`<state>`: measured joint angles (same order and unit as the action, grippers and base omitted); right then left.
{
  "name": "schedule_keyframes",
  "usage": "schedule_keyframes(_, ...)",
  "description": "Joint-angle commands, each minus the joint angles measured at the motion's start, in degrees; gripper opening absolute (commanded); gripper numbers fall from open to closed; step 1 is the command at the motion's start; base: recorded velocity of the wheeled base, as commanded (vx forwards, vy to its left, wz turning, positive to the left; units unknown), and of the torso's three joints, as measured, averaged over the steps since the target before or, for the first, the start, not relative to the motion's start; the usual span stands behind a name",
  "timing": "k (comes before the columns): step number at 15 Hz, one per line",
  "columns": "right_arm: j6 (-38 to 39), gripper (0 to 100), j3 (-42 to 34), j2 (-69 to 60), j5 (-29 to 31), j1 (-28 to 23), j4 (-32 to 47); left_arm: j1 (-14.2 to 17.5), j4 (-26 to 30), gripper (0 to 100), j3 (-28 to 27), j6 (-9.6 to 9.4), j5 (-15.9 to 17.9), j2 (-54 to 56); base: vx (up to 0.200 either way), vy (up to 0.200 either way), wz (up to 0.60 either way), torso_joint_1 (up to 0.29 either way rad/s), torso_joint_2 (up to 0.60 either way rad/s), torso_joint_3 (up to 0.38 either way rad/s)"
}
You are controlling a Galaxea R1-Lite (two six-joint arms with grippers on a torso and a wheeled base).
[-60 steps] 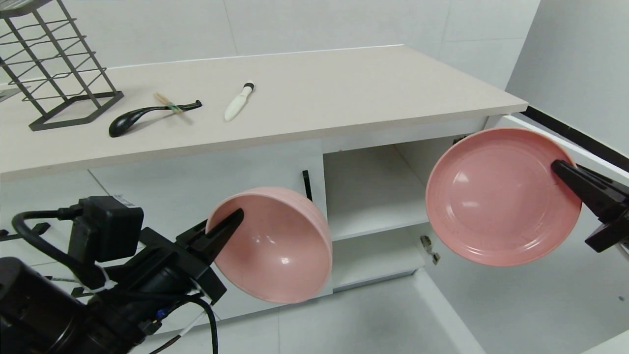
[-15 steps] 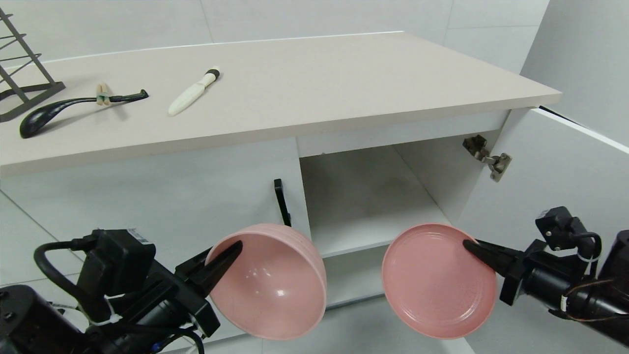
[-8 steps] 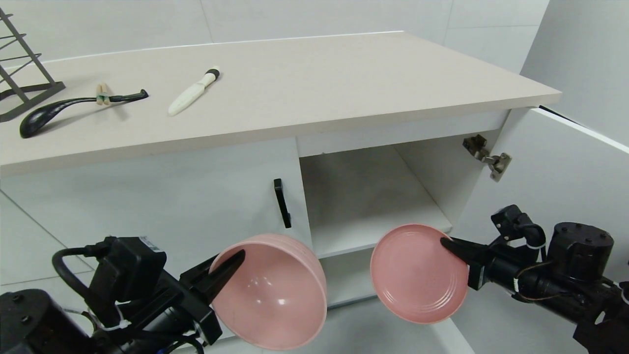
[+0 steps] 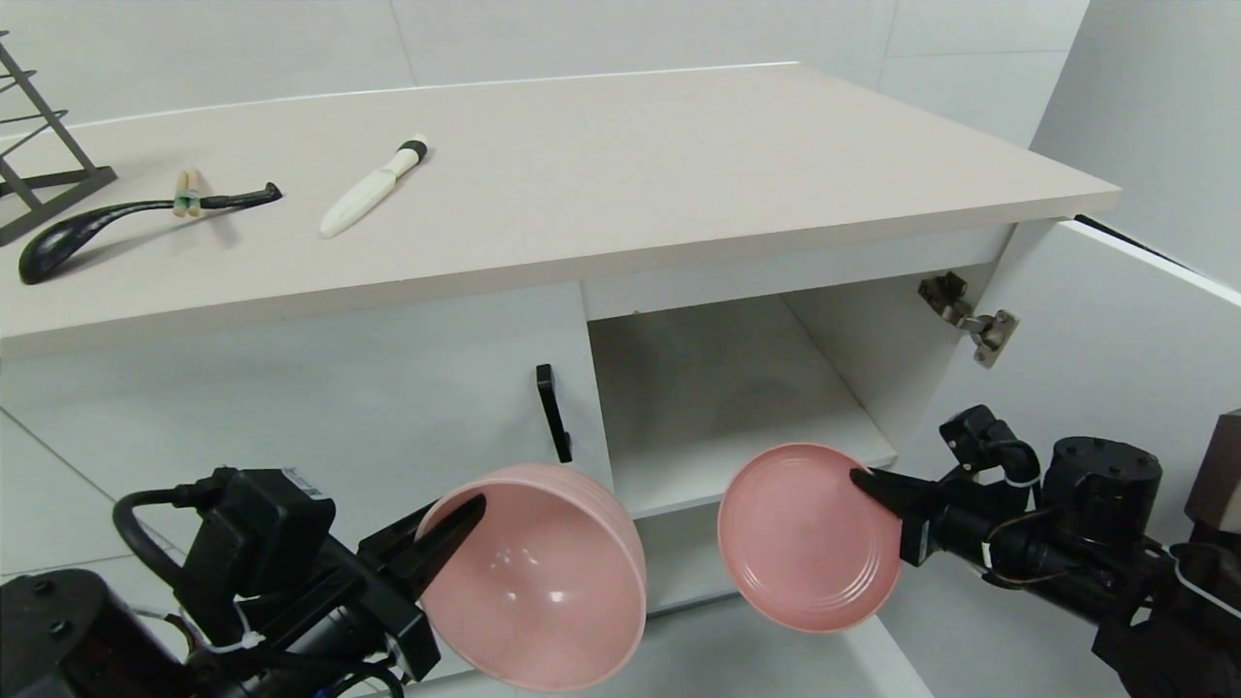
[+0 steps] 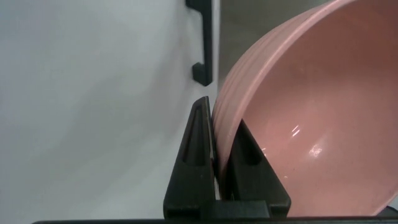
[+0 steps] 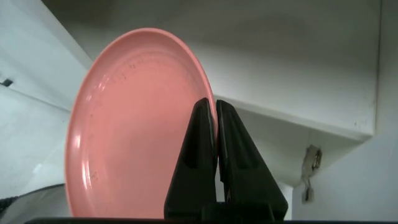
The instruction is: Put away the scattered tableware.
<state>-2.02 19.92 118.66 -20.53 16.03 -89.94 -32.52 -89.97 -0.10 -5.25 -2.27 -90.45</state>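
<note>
My left gripper (image 4: 456, 528) is shut on the rim of a pink bowl (image 4: 543, 582), held on its side low in front of the closed left cabinet door (image 4: 320, 417). The bowl's wall (image 5: 298, 118) sits between the black fingers (image 5: 200, 143) in the left wrist view. My right gripper (image 4: 868, 485) is shut on the edge of a pink plate (image 4: 805, 543), held upright in front of the open cabinet compartment (image 4: 717, 407). The plate (image 6: 130, 124) shows its face at a tilt in the right wrist view, pinched between the fingers (image 6: 200, 143).
The countertop (image 4: 630, 165) carries a black ladle (image 4: 107, 221), a small wooden clip and a cream-handled knife (image 4: 373, 187). A black wire rack (image 4: 44, 165) stands at its far left. The right cabinet door (image 4: 1115, 339) hangs open beside the right arm. A black handle (image 4: 551, 412) is on the left door.
The right arm has carried the plate lower and leftward, close in front of the open compartment. The bowl in the left gripper has sunk slightly. The head camera shifted.
</note>
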Motion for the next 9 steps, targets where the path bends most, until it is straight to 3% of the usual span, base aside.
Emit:
schedule_keyframes(1,0.18,0,1.97,1.66,0.05,0.67,-0.06,0.0,-0.03,0,0.01,-0.02,-0.02,-0.16,0.0,0.0,0.0,0.0,0.0,0.0)
schedule_keyframes(8,2.29,0,8.47,5.7,0.05,0.84,-0.06,0.0,-0.03,0,0.01,-0.02,-0.11,-0.34,0.0,0.0,0.0,0.0,0.0,0.0)
schedule_keyframes(9,4.48,0,12.16,6.84,0.05,0.84,-0.06,0.0,-0.03,0,0.01,-0.02,-0.11,-0.34,0.0,0.0,0.0,0.0,0.0,0.0)
